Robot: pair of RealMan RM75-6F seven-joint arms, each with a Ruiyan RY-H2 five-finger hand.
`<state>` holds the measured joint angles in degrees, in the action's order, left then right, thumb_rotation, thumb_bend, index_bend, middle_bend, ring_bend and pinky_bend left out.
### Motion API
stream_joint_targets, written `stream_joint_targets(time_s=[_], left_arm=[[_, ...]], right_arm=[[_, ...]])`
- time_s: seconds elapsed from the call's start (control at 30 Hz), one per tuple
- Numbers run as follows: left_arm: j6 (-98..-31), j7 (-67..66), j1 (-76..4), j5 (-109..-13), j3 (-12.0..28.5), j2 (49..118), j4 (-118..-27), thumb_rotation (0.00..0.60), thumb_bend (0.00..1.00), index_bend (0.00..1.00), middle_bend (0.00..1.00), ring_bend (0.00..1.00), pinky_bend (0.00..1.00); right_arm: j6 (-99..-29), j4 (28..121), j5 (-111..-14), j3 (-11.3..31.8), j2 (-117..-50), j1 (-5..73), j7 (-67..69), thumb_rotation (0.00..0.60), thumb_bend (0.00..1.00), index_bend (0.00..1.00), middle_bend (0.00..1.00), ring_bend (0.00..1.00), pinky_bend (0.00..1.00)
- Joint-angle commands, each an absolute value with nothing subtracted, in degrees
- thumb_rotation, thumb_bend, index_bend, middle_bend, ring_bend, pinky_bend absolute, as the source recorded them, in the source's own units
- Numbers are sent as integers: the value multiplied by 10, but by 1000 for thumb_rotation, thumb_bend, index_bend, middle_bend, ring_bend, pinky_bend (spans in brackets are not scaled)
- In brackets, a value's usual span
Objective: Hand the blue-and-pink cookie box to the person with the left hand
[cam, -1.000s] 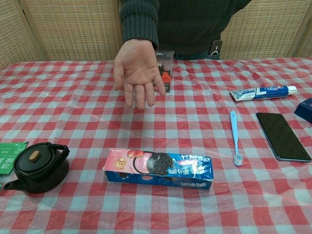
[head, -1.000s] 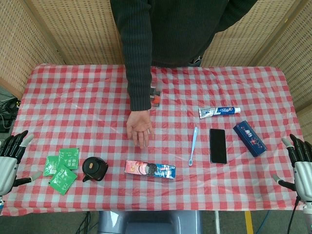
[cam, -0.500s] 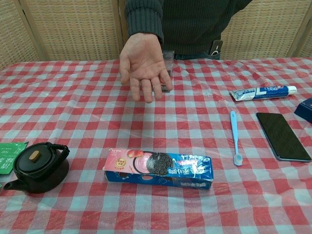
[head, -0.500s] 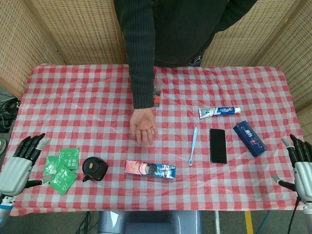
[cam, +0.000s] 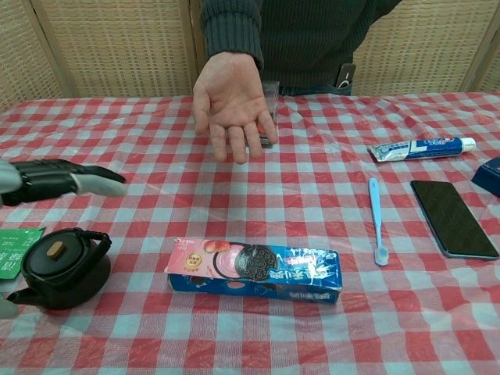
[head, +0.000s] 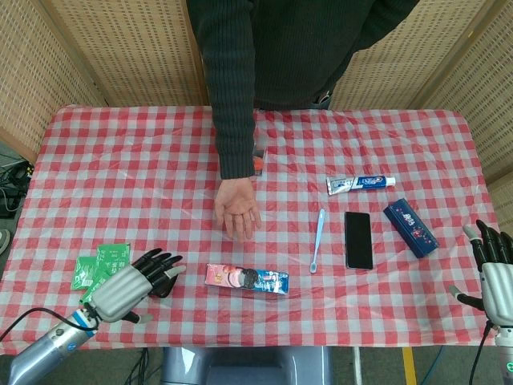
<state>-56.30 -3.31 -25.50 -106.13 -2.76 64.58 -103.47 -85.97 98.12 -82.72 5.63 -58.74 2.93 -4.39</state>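
In the head view the cookie box (head: 247, 279) lies flat at lower centre of the checked table (head: 120, 184), just below the person's open palm (head: 238, 210). The left hand (head: 132, 285) sits at lower left, fingers spread and holding nothing, above the black teapot (head: 164, 282) and beside green packets (head: 100, 265). The right hand (head: 497, 277) waits at the lower right edge, fingers apart, empty.

In the chest view the cookie box (cam: 254, 269) lies at lower centre, the teapot (cam: 58, 267) to its left. The left hand's fingers (cam: 62, 180) reach in from the left edge, apart from the box. The person's palm (cam: 233, 105) hangs at upper centre.
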Motion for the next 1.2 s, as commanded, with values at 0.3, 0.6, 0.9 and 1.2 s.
stream_joint_targets(time_s=[0.3, 0.6, 0.9, 1.2], left_arm=[[-397, -186, -387, -822, 86, 848, -977, 600, 0, 0, 0, 0, 0], [-369, -259, -450, -694, 99, 935, -909, 600, 0, 15, 0, 11, 40], [-382, -284, -476, -642, 93, 970, -882, 600, 7, 456, 351, 395, 472], [-456, -263, -461, -705, 78, 955, -916, 600, 83, 660, 528, 543, 579]], right_arm=[[-843, 970, -801, 64, -596, 37, -54, 600, 0, 6, 0, 0, 0], [-835, 962, -785, 68, -596, 38, -45, 600, 0, 6, 0, 0, 0], [-834, 958, -779, 70, -593, 37, -37, 600, 0, 1, 0, 0, 0], [-838, 958, -786, 69, -591, 36, -30, 600, 0, 0, 0, 0, 0]])
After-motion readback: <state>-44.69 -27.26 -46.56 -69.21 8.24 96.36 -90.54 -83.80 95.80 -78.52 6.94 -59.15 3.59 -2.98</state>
